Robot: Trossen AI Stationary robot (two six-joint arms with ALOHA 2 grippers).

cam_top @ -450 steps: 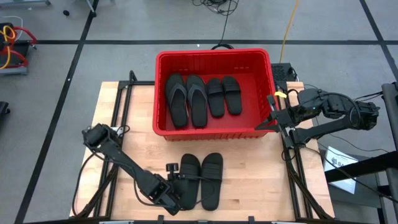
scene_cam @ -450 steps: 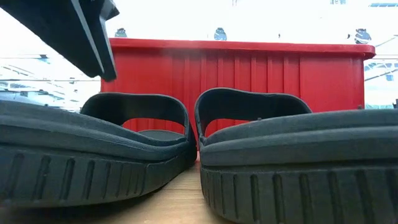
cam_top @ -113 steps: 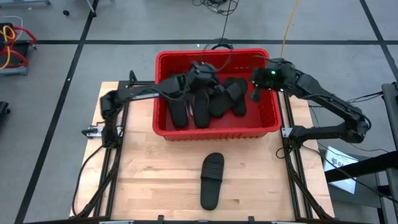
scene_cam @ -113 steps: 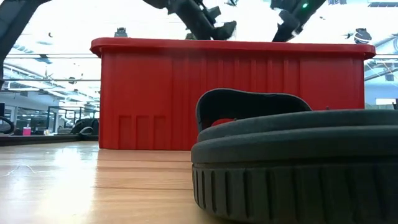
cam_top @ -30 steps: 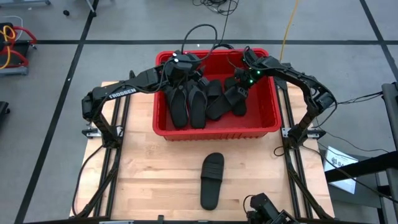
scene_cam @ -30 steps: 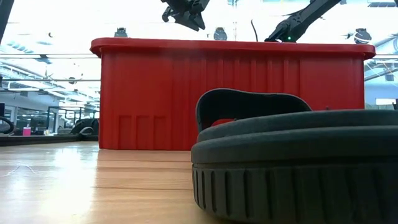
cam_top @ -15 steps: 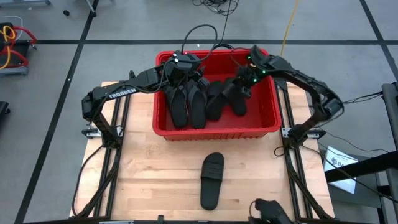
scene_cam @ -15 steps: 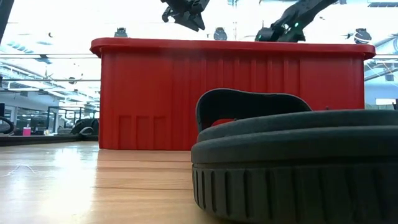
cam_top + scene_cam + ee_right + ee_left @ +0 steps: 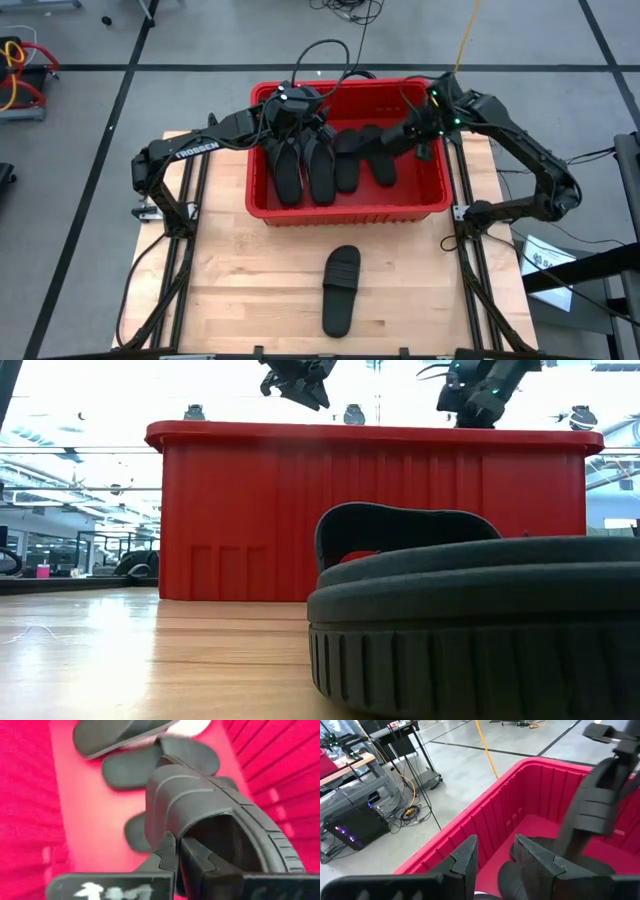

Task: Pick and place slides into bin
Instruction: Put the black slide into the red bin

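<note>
The left gripper [image 9: 300,103] hovers open and empty over the bin's [image 9: 345,214] far-left corner. Several black slides [image 9: 305,165] lie inside. The right gripper [image 9: 412,137] is pinched on one slide's [image 9: 210,815] strap. One slide [image 9: 340,290] remains on the table [image 9: 230,280].

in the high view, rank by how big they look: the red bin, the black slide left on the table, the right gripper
1. The red bin, by far the largest.
2. The black slide on the table.
3. The right gripper, shut on a black slide in the bin; it sits higher, nearer the camera, yet looks smallest.
</note>
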